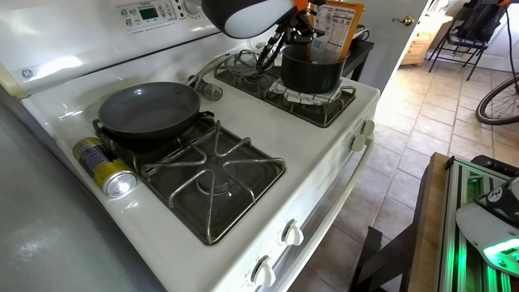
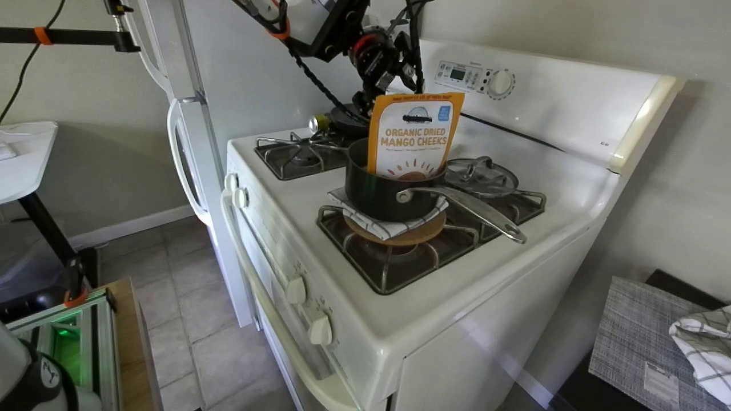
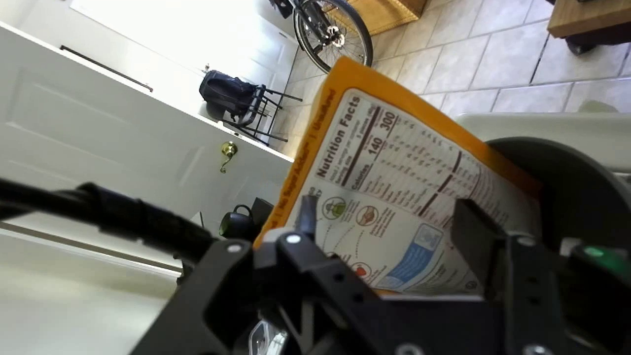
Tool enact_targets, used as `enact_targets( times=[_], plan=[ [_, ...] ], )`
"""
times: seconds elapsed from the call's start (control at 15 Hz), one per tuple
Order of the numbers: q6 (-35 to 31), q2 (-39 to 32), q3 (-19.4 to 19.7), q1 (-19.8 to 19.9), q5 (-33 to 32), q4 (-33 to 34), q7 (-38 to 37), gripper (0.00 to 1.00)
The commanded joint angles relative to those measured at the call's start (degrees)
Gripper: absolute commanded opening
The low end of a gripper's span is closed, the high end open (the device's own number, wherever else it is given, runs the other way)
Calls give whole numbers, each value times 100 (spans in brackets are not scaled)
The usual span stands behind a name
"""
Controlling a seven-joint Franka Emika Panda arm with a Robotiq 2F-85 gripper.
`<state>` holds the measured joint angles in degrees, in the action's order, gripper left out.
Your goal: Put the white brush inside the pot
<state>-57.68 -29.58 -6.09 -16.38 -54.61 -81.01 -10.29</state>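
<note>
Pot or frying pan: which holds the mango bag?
The deep black pot: the bag rises from it, not from the shallow frying pan beside the yellow can.

Fingers apart, orange bag in pot

The pale tiled floor is brightest near a white door with a brass handle. Past it stand a folding chair (something dark over its back), wooden drawers and a bicycle; elsewhere, a plain pale wall.
</note>
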Motion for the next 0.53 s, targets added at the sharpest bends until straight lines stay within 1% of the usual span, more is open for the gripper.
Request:
enact_targets(
  times=[0.0,0.2,0.33,0.4,0.47],
  plan=[
    [-317,406,-163,16,73,-198,-301,100],
    [-816,735,-302,-13,73,-280,-435,100],
    [-1330,869,-382,-30,16,-316,-502,100],
    [-911,591,-281,-64,9,3,-312,100],
    [-1073,667,-314,-78,10,-8,-328,100]
  ],
)
